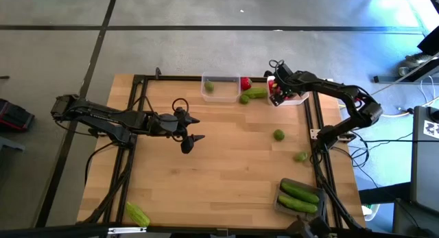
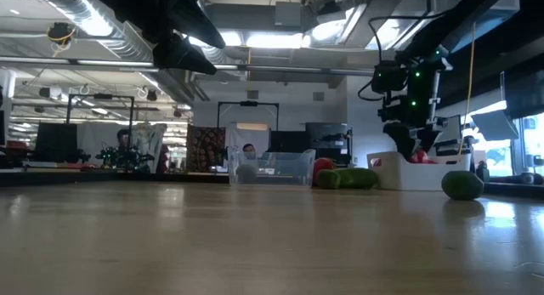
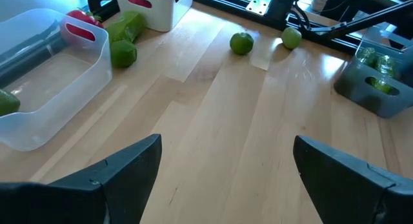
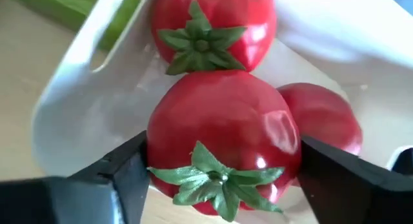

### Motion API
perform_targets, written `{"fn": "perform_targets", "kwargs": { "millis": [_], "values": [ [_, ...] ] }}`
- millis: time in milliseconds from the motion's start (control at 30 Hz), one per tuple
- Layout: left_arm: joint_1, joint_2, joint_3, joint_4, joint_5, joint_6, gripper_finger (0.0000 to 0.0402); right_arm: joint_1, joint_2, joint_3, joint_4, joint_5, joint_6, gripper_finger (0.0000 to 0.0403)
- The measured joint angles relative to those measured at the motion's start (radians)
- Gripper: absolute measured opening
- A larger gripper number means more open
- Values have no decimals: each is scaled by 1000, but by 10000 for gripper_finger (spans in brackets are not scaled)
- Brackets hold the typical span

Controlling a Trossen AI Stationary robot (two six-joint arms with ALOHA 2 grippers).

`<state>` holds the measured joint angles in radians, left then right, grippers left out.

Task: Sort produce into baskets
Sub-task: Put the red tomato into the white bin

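Right gripper over white tub at table's far right, fingers spread either side of tomato; whether they touch it, cannot tell. Two more tomatoes in tub. Left gripper open, empty, above mid-table. Clear tub holds one green fruit; cucumber lies between tubs. Grey tub at near right holds cucumbers.

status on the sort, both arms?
Right end effector over white basket, fingers flanking a tomato. Left end effector open, idle mid-table. Limes and a cucumber loose on table.
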<state>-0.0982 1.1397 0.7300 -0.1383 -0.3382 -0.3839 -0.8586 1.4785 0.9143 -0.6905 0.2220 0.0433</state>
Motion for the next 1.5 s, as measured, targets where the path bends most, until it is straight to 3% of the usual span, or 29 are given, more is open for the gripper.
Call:
{"fn": "perform_targets", "kwargs": {
  "millis": [133, 300, 400, 567, 700, 1033, 1200, 1500],
  "values": [
    [0, 0, 0, 0, 0, 0, 347, 2, -26, 48, -56, 34, -14, 364],
    [0, 0, 0, 0, 0, 1, 347, 2, -67, 133, -110, 27, -15, 373],
    [0, 0, 0, 0, 0, 14, 347, 2, -84, 160, -87, -37, -26, 370],
    [0, 0, 0, 0, 0, 16, 347, 2, -86, 163, 67, -222, -26, 366],
    [0, 0, 0, -1, 0, 16, 347, 27, -74, 139, 193, -302, -37, 365],
    [0, 0, 0, 0, 0, 16, 347, 130, 49, 136, 349, -309, -177, 365],
    [0, 0, 0, 0, 0, 16, 347, 155, 120, 136, 406, -240, -188, 365],
    [1, 0, -1, 26, 0, 17, 347, 152, 245, 232, 377, -187, -196, 365]
  ]
}}
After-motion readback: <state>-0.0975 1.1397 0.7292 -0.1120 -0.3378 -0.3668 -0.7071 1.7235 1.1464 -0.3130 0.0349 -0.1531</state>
